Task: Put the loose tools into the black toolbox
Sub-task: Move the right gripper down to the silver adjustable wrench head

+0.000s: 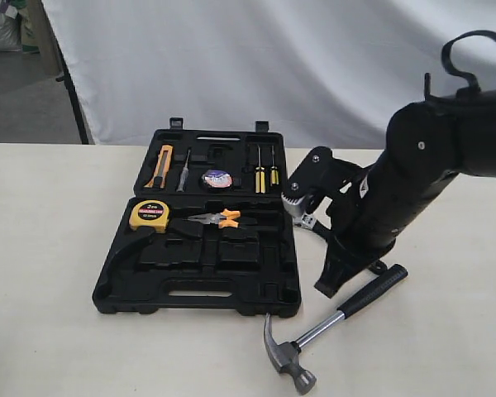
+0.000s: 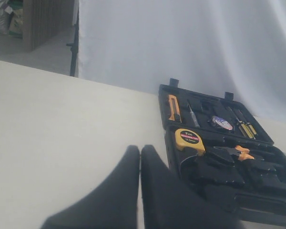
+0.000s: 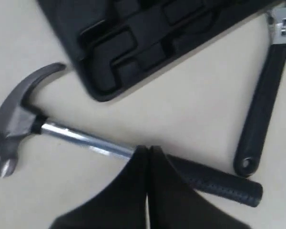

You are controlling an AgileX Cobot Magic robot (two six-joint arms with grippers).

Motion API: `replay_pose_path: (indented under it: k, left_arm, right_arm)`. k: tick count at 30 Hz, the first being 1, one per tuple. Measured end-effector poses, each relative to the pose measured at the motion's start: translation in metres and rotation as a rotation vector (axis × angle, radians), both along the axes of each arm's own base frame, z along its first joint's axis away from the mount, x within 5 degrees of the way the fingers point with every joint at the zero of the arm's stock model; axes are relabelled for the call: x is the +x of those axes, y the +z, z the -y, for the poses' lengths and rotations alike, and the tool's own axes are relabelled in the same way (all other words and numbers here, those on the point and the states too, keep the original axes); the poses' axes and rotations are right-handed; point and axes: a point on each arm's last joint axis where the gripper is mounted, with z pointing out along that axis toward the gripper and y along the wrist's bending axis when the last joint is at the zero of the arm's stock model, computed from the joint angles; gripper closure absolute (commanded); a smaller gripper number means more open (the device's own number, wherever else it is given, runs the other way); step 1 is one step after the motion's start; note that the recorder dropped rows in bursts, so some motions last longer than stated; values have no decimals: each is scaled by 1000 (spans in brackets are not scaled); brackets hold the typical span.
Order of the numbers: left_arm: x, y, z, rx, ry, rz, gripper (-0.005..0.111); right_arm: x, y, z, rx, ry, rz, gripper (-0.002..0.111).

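The black toolbox [image 1: 256,298] lies open on the table, with a yellow tape measure [image 1: 150,216], orange-handled pliers [image 1: 219,218], a utility knife [image 1: 159,167] and screwdrivers [image 1: 264,175] in its recesses. A claw hammer [image 1: 331,322] lies loose on the table off the box's front right corner. My right gripper [image 3: 148,149] is shut and empty, its tips well above the hammer [image 3: 81,138] where the steel shaft meets the black grip. A black-handled wrench [image 3: 262,109] lies beside the box, mostly hidden behind the right arm in the exterior view. My left gripper [image 2: 140,149] is shut and empty, over bare table beside the toolbox [image 2: 271,181].
A white sheet [image 1: 231,58] hangs behind the table's far edge. The right arm [image 1: 413,182] reaches in from the right, over the table beside the box. A roll of tape [image 1: 217,179] sits in the lid.
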Motion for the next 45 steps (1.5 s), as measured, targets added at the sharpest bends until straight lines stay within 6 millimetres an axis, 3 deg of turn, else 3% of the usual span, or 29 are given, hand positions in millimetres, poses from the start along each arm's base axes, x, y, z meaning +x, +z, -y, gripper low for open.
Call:
replay_pose_path:
  k: [7, 11, 15, 18, 21, 24, 28, 30, 35, 45]
  left_arm:
    - [0, 0, 0, 0, 0, 0, 106]
    - [0, 0, 0, 0, 0, 0, 106]
    - [0, 0, 0, 0, 0, 0, 106]
    - [0, 0, 0, 0, 0, 0, 106]
    - [0, 0, 0, 0, 0, 0, 106]
    - [0, 0, 0, 0, 0, 0, 106]
    - [0, 0, 0, 0, 0, 0, 106]
    - [0, 0, 0, 0, 0, 0, 106]
    - [0, 0, 0, 0, 0, 0, 106]
    - [0, 0, 0, 0, 0, 0, 106]
  right_arm:
    - [46, 3, -6, 71, -191, 104, 105]
    - [78, -4, 2, 37, -304, 44, 81]
    - [101, -37, 10, -20, -361, -33, 55]
    - [111, -60, 11, -58, -364, -76, 47]
    - [121, -72, 6, -72, -333, -80, 47]
    - [138, -67, 2, 9, -353, -40, 51]
    - [159, -50, 12, 224, -376, -52, 77]
    - [165, -52, 18, 290, -374, -102, 83]
    - [172, -73, 21, 314, -388, -121, 75]
    - [180, -72, 20, 349, -416, -45, 67]
